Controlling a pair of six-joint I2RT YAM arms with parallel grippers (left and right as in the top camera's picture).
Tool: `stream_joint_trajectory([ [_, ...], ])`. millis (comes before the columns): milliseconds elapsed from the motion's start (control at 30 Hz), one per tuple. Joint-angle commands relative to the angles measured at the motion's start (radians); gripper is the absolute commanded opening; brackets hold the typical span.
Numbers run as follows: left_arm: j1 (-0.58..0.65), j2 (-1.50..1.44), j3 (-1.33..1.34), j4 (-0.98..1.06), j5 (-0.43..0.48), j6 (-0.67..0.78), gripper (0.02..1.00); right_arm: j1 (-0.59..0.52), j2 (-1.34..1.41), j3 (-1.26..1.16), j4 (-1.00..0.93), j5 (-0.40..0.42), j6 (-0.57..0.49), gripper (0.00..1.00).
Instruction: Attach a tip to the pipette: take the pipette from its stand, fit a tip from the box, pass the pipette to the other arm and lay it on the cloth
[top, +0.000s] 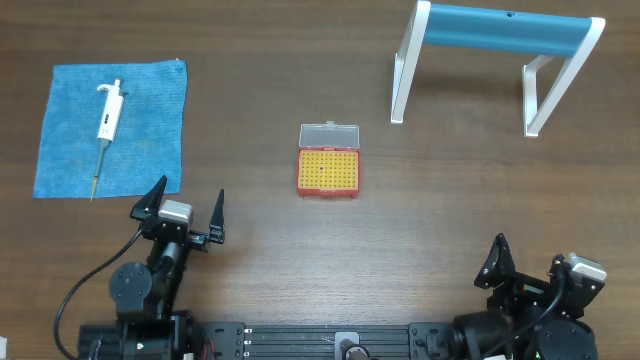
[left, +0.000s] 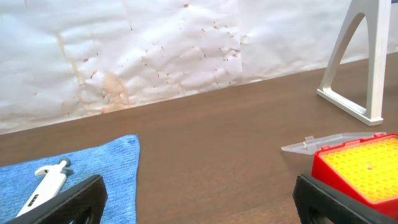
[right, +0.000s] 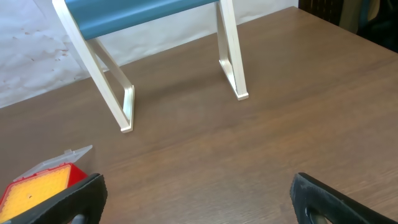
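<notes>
The pipette (top: 108, 112) is lying on the blue cloth (top: 155, 110) at the far left of the wooden table (top: 420, 200). Its white body is pointing toward the far side and its yellowish tip (top: 94, 183) is reaching the cloth's near edge. The left gripper (top: 188, 192) is hanging just near of the cloth's near right corner, its claw released, fingers spreading wide and grasping nothing. The tip box (top: 328, 172) is sitting at the middle of the table, its clear lid (top: 329, 135) lying open toward the far side. The blue-barred stand (top: 500, 30) is standing on white legs at the far right. The right gripper (right: 196, 186) is resting at the near right, well apart from the box, its claw also released and holding nothing
</notes>
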Motion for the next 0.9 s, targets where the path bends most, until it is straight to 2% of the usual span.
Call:
stream_joint_trajectory([
  [33, -0.003, -0.011, -0.001, -0.008, 0.004, 0.003, 0.967, -0.003, 0.002, 0.001, -0.006, 0.013, 0.011, 0.954],
  [133, -0.003, -0.011, -0.001, -0.008, 0.004, 0.003, 0.967, -0.022, -0.005, -0.016, -0.008, 0.013, 0.011, 0.954],
  [233, -0.003, -0.011, -0.001, -0.008, 0.004, 0.003, 0.965, -0.075, -0.02, -0.124, 0.204, -0.009, -0.043, 0.954],
  [267, -0.003, -0.011, -0.001, -0.008, 0.004, 0.003, 0.965, -0.107, -0.03, -0.204, 0.345, -0.064, -0.118, 0.954],
  [367, -0.003, -0.011, -0.001, -0.008, 0.004, 0.003, 0.967, -0.169, -0.029, -0.355, 0.611, -0.182, -0.254, 0.954],
  [467, -0.003, -0.011, -0.001, -0.008, 0.004, 0.003, 0.967, -0.202, -0.029, -0.506, 0.818, -0.264, -0.316, 0.954],
  [700, -0.003, -0.011, -0.001, -0.008, 0.004, 0.003, 0.965, -0.201, -0.03, -0.721, 1.006, -0.307, -0.319, 0.954],
  [900, -0.003, -0.011, -0.001, -0.008, 0.004, 0.003, 0.965, -0.2, -0.03, -0.722, 1.011, -0.313, -0.315, 0.954],
])
